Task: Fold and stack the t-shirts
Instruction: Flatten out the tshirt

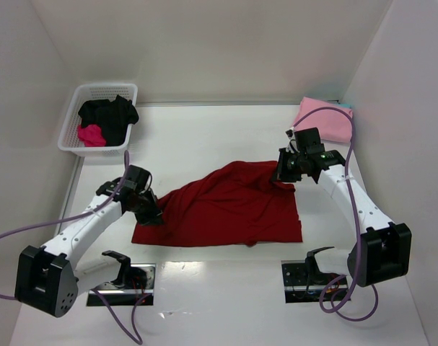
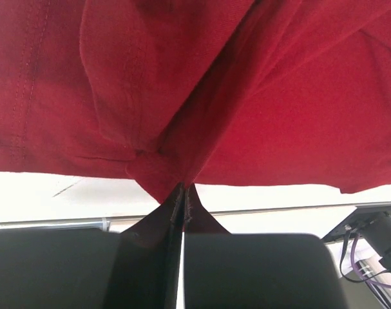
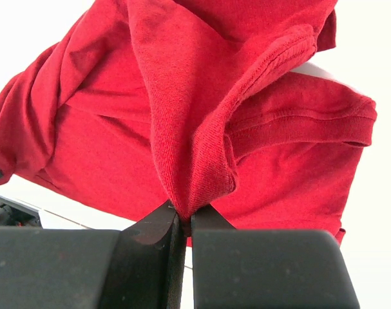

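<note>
Red shirt (image 1: 229, 205) sits mid-table (image 1: 204, 137), slightly toward the near edge, spread out but rumpled. Its near hem lies flat on the table and runs roughly parallel to the near edge. Left arm (image 1: 96, 213): jaws closed tight on a pinch of the shirt's left edge, low at the table. The left wrist view shows cloth squeezed between the two tips, with the rest of the shirt bunching away from them. Right arm (image 1: 348, 191): jaws clamped on a fold at the shirt's far right corner. The right wrist view shows a hemmed edge just beside the pinch, and the cloth drapes away from it in folds. The shirt runs as a diagonal ridge between the two grasps. Pink shirt (image 1: 323, 119) lies folded in the far right corner, apart from the red one. Basket (image 1: 99, 150) in the far left corner holds a black shirt (image 1: 110, 115) and a magenta one (image 1: 91, 135), both crumpled.
</note>
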